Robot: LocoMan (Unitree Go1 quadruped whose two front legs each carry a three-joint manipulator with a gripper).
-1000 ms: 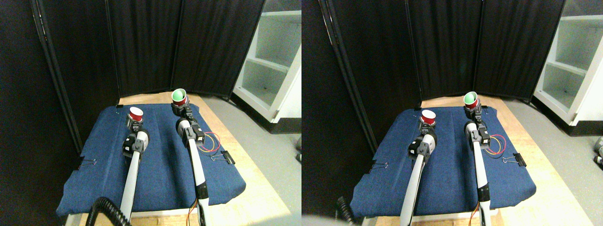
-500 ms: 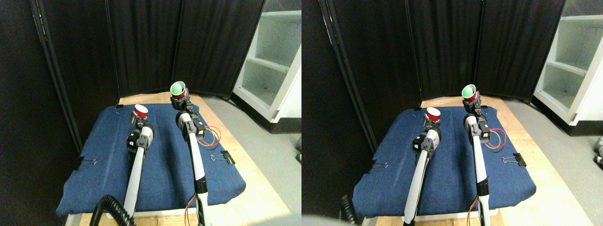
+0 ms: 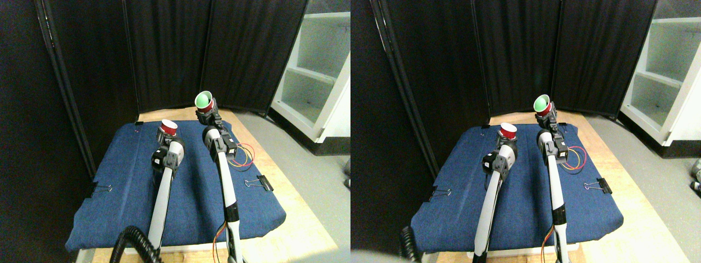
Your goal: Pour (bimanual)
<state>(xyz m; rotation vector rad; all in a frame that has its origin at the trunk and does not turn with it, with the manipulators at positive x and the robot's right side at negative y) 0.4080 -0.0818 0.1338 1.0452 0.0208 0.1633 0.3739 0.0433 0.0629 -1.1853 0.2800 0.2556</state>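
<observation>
Pour beginning: right tool (image 3: 208,109) pinches green-lined cup (image 3: 204,101), tipped toward 10 o'clock; left tool (image 3: 165,139) pinches red cup (image 3: 167,127) upright. Next: align rims, tilt further.

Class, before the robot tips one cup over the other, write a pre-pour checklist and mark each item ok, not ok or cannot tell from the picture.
1. Left gripper holds the small red cup with white inside: ok.
2. Right gripper holds the red cup with green inside: ok.
3. Green-lined cup higher than the white-lined cup: ok.
4. Green-lined cup's mouth directly above the other cup: not ok, it sits to the right.
5. White-lined cup upright: ok.
6. Contents in green-lined cup: cannot tell.
</observation>
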